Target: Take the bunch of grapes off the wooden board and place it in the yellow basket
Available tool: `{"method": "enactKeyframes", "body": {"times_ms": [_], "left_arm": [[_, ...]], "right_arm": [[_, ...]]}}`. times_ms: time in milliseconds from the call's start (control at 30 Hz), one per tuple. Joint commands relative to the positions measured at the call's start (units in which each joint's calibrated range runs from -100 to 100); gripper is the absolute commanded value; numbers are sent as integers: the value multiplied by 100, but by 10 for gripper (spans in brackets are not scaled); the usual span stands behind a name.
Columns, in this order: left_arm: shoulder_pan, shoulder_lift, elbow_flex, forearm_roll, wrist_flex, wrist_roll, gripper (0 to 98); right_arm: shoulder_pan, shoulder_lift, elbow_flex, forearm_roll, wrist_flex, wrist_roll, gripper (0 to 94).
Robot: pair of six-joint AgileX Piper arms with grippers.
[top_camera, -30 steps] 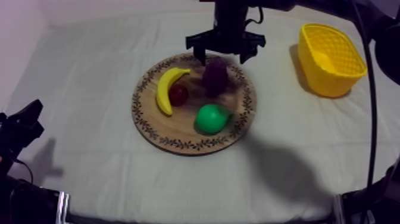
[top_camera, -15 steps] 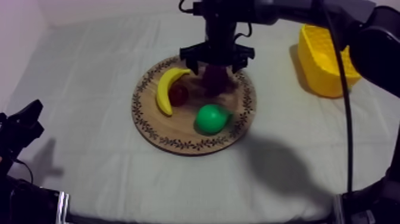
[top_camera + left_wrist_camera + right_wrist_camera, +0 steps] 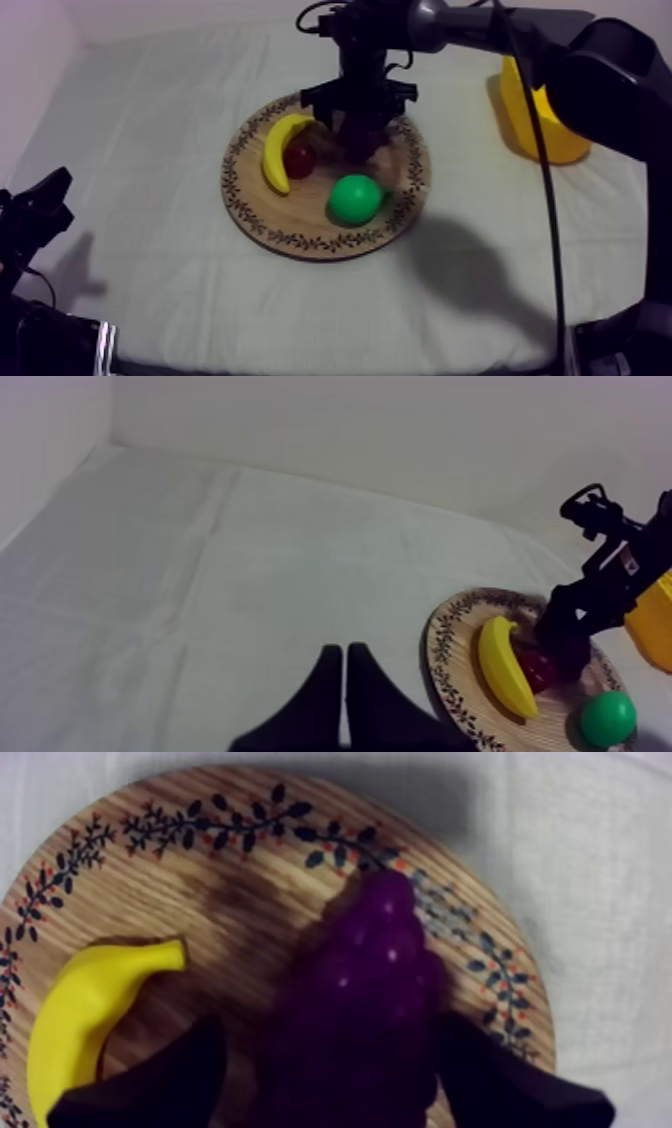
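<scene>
Your right pincer [image 3: 360,120], fingers apart, straddles the bunch of grapes [image 3: 372,977] on the wooden board [image 3: 300,225], upper centre of frame; left pincer [image 3: 344,654] fingers pressed together.

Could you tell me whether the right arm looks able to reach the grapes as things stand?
Probably yes: the right gripper hangs open over the grapes, a finger on each side, and the banana lies clear.

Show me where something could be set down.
Bare cloth lies between the left gripper and the wooden board, in front of it, and between it and the yellow basket. The board is crowded: banana, pear, small red fruit, grapes straddled by the right gripper.
</scene>
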Motion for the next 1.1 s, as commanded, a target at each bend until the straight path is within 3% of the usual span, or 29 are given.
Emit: {"method": "enactKeyframes", "body": {"times_ms": [0, 167, 300, 1067], "left_arm": [[-2, 0, -2, 1, 3, 0, 1], [-2, 0, -2, 1, 3, 0, 1], [-2, 0, -2, 1, 3, 0, 1], [-2, 0, -2, 1, 3, 0, 1]], "right_arm": [[2, 41, -18, -6, -7, 6, 496], [3, 117, -33, 24, -48, 20, 344], [9, 32, 45, 73, -51, 24, 284], [98, -2516, 1586, 480, 313, 313, 283]]}}
